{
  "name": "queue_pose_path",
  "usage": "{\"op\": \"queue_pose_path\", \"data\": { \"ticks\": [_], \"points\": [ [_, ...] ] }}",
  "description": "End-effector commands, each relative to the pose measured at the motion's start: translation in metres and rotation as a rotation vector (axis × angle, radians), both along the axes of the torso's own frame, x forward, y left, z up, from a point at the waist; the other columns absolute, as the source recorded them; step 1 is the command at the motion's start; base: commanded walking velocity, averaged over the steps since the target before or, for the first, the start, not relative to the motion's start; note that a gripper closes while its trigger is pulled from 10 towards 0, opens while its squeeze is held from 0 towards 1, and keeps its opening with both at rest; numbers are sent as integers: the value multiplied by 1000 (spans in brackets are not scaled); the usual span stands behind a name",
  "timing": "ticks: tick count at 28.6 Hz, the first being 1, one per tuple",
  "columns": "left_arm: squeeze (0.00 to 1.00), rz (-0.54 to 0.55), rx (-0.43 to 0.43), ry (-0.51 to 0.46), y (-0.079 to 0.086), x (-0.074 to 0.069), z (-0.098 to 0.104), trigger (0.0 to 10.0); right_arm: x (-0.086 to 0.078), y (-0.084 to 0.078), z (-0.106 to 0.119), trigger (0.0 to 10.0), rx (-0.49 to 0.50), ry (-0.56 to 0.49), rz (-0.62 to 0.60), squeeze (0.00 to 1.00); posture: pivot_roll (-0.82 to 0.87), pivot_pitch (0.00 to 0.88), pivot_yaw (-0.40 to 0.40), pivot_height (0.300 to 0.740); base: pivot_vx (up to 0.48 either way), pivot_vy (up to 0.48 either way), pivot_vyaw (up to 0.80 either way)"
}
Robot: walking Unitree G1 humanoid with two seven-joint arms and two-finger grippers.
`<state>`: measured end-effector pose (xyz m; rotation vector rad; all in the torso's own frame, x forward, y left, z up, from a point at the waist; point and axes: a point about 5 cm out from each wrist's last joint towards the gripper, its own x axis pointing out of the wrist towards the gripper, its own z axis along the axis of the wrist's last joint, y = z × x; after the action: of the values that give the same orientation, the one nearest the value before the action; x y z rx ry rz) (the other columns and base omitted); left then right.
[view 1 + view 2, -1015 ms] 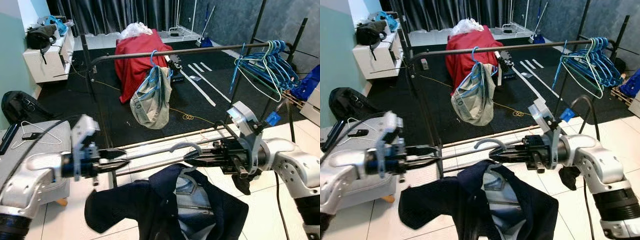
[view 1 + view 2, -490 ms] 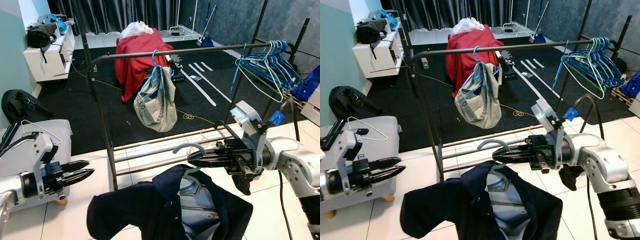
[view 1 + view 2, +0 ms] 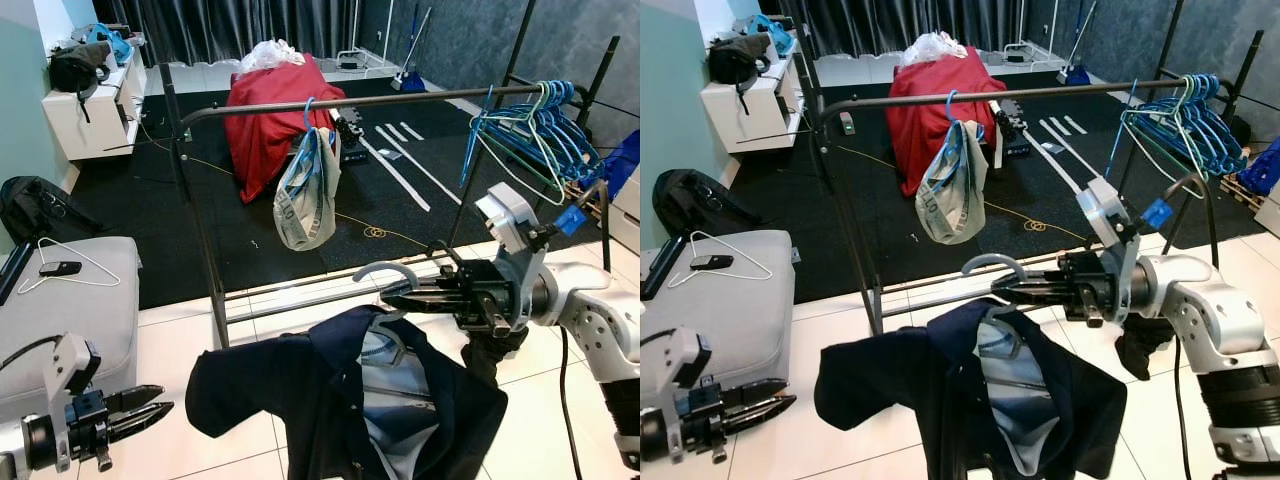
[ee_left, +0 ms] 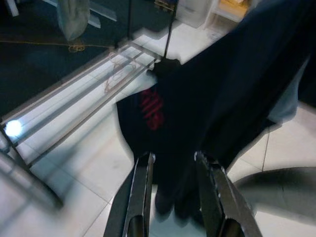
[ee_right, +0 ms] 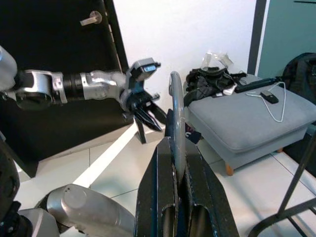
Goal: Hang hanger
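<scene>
My right gripper [image 3: 400,297] is shut on the neck of a grey hanger [image 3: 385,270], held in front of me at chest height. A dark navy jacket [image 3: 300,390] with a pale blue lining hangs from it, sleeves drooping. The right wrist view shows both fingers [image 5: 159,168] clamped on the hanger's hook [image 5: 177,113]. The dark clothes rail [image 3: 330,103] runs across beyond and above the hanger. My left gripper [image 3: 155,412] is low at the left, apart from the jacket, open with nothing between its fingers [image 4: 143,173].
A grey-green bag on a blue hanger [image 3: 305,190] hangs on the rail, with a bunch of blue hangers [image 3: 540,125] at its right end. A grey ottoman [image 3: 60,300] stands at the left. A red-covered heap [image 3: 265,110] sits behind the rail.
My left gripper has pulled away from the hanger and jacket, dropping down to the left. The right gripper has lifted the hanger and jacket slightly.
</scene>
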<state>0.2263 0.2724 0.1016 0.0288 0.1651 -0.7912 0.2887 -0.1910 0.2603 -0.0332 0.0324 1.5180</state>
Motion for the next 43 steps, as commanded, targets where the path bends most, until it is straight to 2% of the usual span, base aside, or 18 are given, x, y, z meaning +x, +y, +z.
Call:
{"op": "queue_pose_path", "data": {
  "ticks": [1, 12, 16, 17, 20, 21, 22, 23, 25, 26, 27, 28, 30, 31, 34, 35, 36, 43],
  "points": [
    [0, 23, -31, -23, -2, 3, 2, 10000, -2, 0, 8, 0, 22, -20, 24, 0, -92, 73, -18, 740, 0, 0, 0],
    [0, 32, -76, -74, -9, 10, 6, 10000, -4, -1, 7, 0, 19, -8, 34, 0, -102, 77, -17, 740, 0, 0, 0],
    [0, -38, -135, -31, -20, 5, 6, 10000, -2, -3, 3, 0, 9, 3, 33, 0, -101, 78, -18, 740, 0, 0, 0],
    [0, -70, -143, -2, -21, 0, 4, 9412, -1, -3, 2, 0, 7, 6, 31, 0, -101, 78, -18, 740, 0, 0, 0],
    [0, -89, -146, 17, -22, -3, 3, 9412, -1, -4, 2, 0, 6, 7, 30, 0, -101, 78, -18, 740, 0, 0, 0],
    [0, -108, -151, 41, -22, -7, 1, 8980, -1, -4, 2, 0, 5, 7, 27, 0, -102, 77, -19, 740, 0, 0, 0],
    [0, -108, -151, 41, -22, -7, 1, 8980, -1, -4, 2, 0, 5, 7, 27, 0, -102, 77, -19, 740, 0, 0, 0],
    [0, -130, -157, 58, -23, -10, 0, 7961, 0, -5, 2, 0, 4, 6, 25, 0, -101, 77, -19, 740, 0, 0, 0],
    [0, -130, -157, 58, -23, -10, 0, 7961, 0, -5, 2, 0, 4, 6, 25, 0, -101, 77, -19, 740, 0, 0, 0],
    [0, -155, -177, 71, -29, -13, -1, 0, 1, -5, 2, 0, 4, 3, 23, 0, -100, 74, -20, 740, 0, 0, 0],
    [0, -155, -177, 71, -29, -13, -1, 0, 1, -5, 2, 0, 4, 3, 23, 0, -100, 74, -20, 740, 0, 0, 0],
    [0, -159, -179, 65, -32, -13, -1, 1882, 1, -5, 2, 0, 5, 1, 23, 0, -100, 74, -19, 740, 0, 0, 0],
    [0, -159, -179, 65, -32, -13, -1, 1882, 1, -5, 2, 0, 5, 1, 23, 0, -100, 74, -19, 740, 0, 0, 0],
    [0, -154, -179, 54, -35, -12, -2, 10000, 1, -5, 2, 0, 5, 0, 23, 0, -103, 73, -19, 740, 0, 0, 0],
    [0, -151, -184, 52, -37, -11, -2, 10000, 1, -5, 2, 0, 5, -2, 22, 0, -103, 72, -20, 740, 0, 0, 0],
    [580, -151, -193, 53, -39, -11, -2, 10000, 1, -5, 2, 0, 4, -4, 21, 0, -103, 72, -21, 740, 0, 0, 0],
    [1000, -153, -227, 62, -42, -10, 0, 10000, 2, -6, 3, 0, 3, -6, 20, 0, -105, 72, -21, 740, 0, 0, 0],
    [1000, -165, -272, 63, -46, -10, 4, 10000, 3, -6, 4, 0, 2, -9, 19, 0, -103, 71, -22, 740, 0, 0, 0]
  ]
}}
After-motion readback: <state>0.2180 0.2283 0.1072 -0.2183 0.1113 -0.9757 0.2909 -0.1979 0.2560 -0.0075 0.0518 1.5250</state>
